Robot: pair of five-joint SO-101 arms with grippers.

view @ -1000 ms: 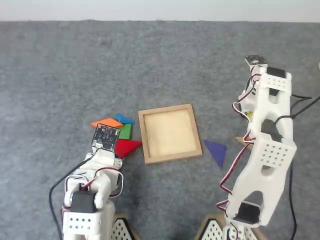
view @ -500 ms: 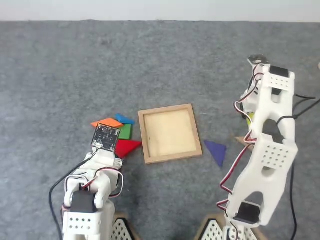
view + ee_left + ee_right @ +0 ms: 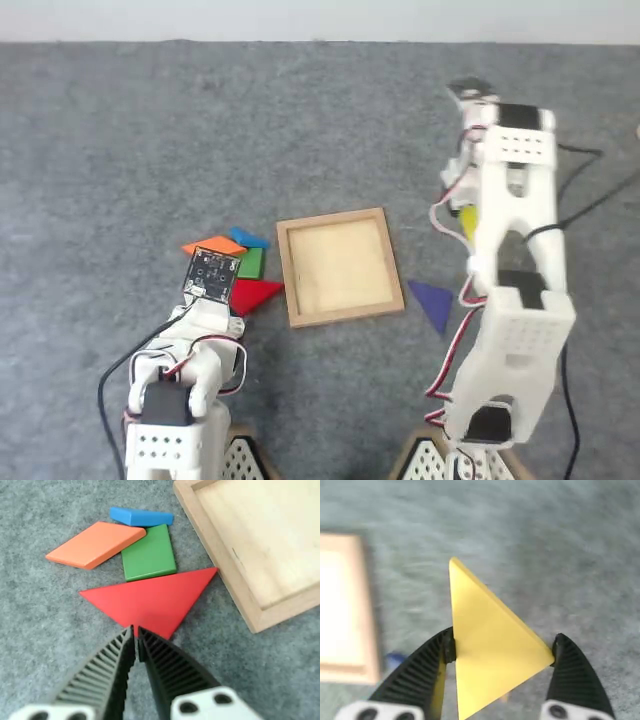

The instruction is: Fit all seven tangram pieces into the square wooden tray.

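Right tool (image 3: 502, 647) is clamped on the yellow triangle (image 3: 480, 625), one finger on an edge and the other at the opposite corner. The piece appears lifted off the desk (image 3: 120, 130), to the right of the square wooden tray (image 3: 330, 219), which holds nothing yet.

Risk: a corner grip gives little contact, so the piece may pivot or slip out in transfer.

Risk: a tilted release may leave a corner on the tray rim.

Left tool (image 3: 135, 636) is closed and empty, with its tips at the red triangle (image 3: 150, 597). A push from here may shove the triangle into the green piece (image 3: 149, 554)
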